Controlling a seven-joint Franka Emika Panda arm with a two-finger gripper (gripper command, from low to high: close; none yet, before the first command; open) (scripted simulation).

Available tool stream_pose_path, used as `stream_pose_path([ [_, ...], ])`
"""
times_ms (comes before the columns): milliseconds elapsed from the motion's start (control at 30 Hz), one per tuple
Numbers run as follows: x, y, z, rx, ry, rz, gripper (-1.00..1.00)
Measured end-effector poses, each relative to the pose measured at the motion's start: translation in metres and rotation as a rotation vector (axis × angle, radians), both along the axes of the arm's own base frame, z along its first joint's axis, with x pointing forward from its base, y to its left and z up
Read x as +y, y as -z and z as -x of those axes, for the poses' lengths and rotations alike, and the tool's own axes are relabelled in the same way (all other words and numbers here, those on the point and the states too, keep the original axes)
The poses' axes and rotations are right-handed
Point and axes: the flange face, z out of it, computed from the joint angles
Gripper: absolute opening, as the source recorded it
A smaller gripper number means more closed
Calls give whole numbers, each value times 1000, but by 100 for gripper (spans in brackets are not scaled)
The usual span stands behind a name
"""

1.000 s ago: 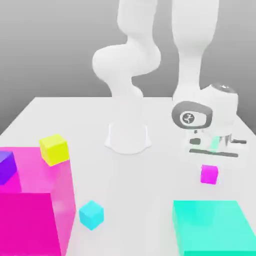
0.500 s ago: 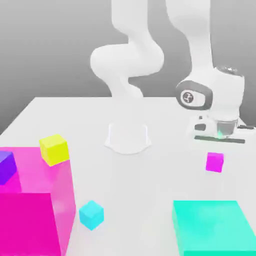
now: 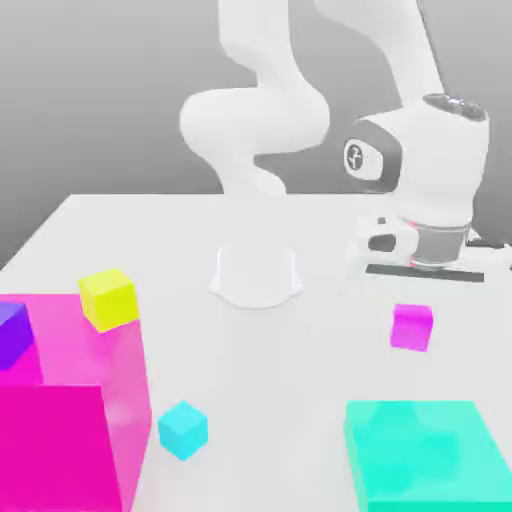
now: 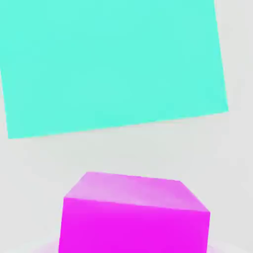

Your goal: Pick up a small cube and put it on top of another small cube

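The gripper (image 3: 412, 300) hangs below the white hand at the exterior view's right, its fingers closed on the small magenta cube (image 3: 411, 327), which sits directly under the hand and clear of the table (image 3: 300, 340), with no other thing touching it. In the hand view the same magenta cube (image 4: 133, 212) shows close up, with the large teal block (image 4: 111, 64) spread on the table beyond it.

In the exterior view the teal block (image 3: 430, 465) lies below and in front of the gripper, near the held cube but apart from it. The arm's round white base (image 3: 256, 272) stands on the table toward the exterior view's left of the gripper, at about mid-table.

Well away from the gripper, toward the exterior view's left, the small yellow cube (image 3: 108, 298) rests on the back corner of the huge magenta block (image 3: 65, 420). 1 small dark purple cube (image 3: 14, 335) sits on top of that huge block at its far left edge. The small cyan cube (image 3: 183, 430) stands on the table just to the right of the huge block, between it and the teal block, and nearer the former.
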Motion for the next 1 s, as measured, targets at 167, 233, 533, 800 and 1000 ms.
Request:
stream_pose_path([
  [167,-64,-44,-46,1,-52,9,-100],
  [233,-94,-62,-60,3,-71,9,-100],
  [533,-248,-146,-78,18,-152,-11,-100],
  [800,-340,-140,-56,26,-192,-42,-100],
  [1000,-341,-129,-55,26,-192,-43,100],
])
